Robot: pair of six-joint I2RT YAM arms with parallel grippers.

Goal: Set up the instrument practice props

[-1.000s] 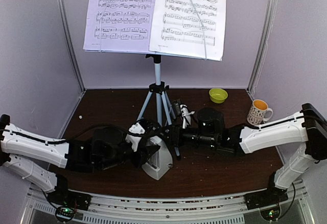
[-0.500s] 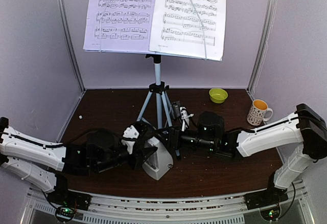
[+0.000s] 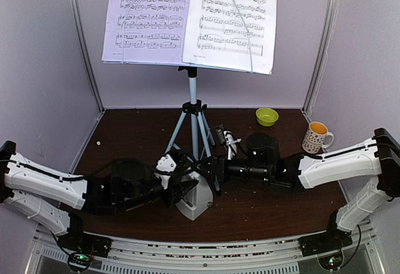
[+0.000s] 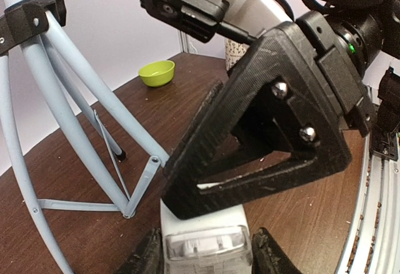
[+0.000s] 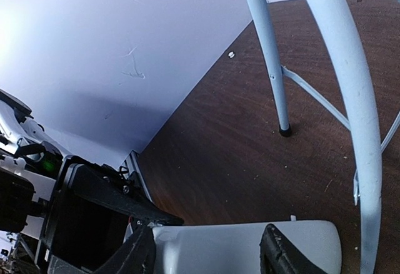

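Note:
The pale music stand (image 3: 192, 108) stands on its silver tripod at the table's middle back and bears two sheet-music pages (image 3: 187, 17). The small pale-grey pyramid metronome (image 3: 194, 200) stands in front of the tripod. My left gripper (image 3: 182, 188) is closed on its lower body from the left; in the left wrist view the metronome (image 4: 206, 243) sits tight between the fingers (image 4: 150, 256). My right gripper (image 3: 211, 167) comes from the right and has its open fingers against the metronome's upper part (image 5: 237, 249). I cannot tell whether the front cover is attached.
A yellow-green bowl (image 3: 267, 116) sits at the back right and a patterned white mug (image 3: 317, 137) at the right edge. The tripod legs (image 4: 69, 105) spread close behind the metronome. Pale walls enclose the table on three sides.
My left gripper drew back to the left and then came forward against the metronome again. My right gripper lowered slightly onto it. The metronome has barely shifted.

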